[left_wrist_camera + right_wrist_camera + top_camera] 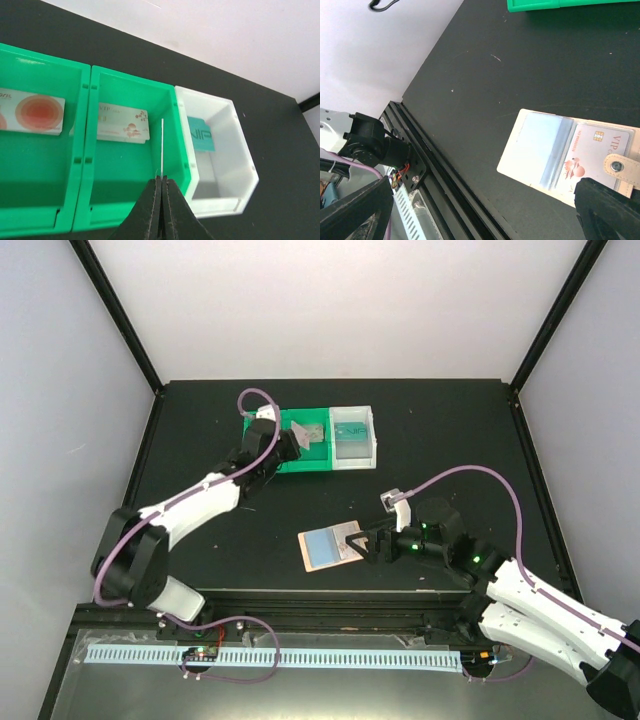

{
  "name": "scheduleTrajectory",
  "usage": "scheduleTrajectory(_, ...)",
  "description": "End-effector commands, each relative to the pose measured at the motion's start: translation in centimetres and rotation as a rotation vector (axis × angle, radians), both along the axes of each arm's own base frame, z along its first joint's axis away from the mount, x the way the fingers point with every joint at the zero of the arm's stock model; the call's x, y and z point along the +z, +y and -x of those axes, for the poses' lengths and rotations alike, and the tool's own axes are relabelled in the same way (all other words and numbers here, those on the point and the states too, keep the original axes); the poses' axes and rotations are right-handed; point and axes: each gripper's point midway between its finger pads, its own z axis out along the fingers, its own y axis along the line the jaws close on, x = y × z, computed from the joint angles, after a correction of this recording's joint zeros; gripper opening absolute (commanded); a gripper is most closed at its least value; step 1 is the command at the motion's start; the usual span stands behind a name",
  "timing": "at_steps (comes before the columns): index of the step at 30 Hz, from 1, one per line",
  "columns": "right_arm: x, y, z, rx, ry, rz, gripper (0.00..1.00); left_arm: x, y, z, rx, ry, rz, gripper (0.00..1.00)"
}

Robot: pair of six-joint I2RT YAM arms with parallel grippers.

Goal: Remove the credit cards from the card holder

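Close to the desk's (450,440) near edge the card holder (325,546) lies open, one card (594,150) in its right pocket, bare desk left and beyond. The right gripper (360,545) stands released at its right edge. Farther off, the left gripper (162,186) is clenched on a thin card (163,142), edge-on over the green bin (90,150), beside the white bin (247,165).

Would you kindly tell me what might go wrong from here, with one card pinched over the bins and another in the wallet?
1. The left gripper pinches a thin pale card only by one end above the green plastic bin; it may slip or catch the wall beside the white plastic bin.
2. The tan folding card holder lies loose while the right gripper is open; pulling its remaining white-and-red card might drag it.
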Motion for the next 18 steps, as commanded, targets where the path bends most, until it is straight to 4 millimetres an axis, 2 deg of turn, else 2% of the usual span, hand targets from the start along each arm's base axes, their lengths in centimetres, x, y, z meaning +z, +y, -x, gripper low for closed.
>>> scheduleTrajectory(1,0.9,-0.1,-0.4,-0.015,-0.024,-0.013,1.00,0.6,-0.2,-4.0,0.066,-0.027,0.032,0.02)
scheduleTrajectory(8,1.0,-0.7,-0.9,-0.042,-0.048,0.025,1.00,-1.8,-0.2,-7.7,0.131,0.018,0.073,0.02)
scheduleTrajectory(11,1.2,-0.7,-1.0,-0.043,-0.050,0.024,1.00,-2.4,-0.3,-8.6,0.145,0.016,0.081,0.01)
scheduleTrajectory(15,1.5,-0.8,-1.3,-0.052,-0.068,0.043,1.00,-4.2,-0.3,-9.9,0.166,0.044,0.073,0.02)
scheduleTrajectory(18,1.9,-1.1,-1.6,-0.066,-0.085,0.059,1.00,-4.6,-0.5,-10.8,0.164,0.041,0.069,0.02)
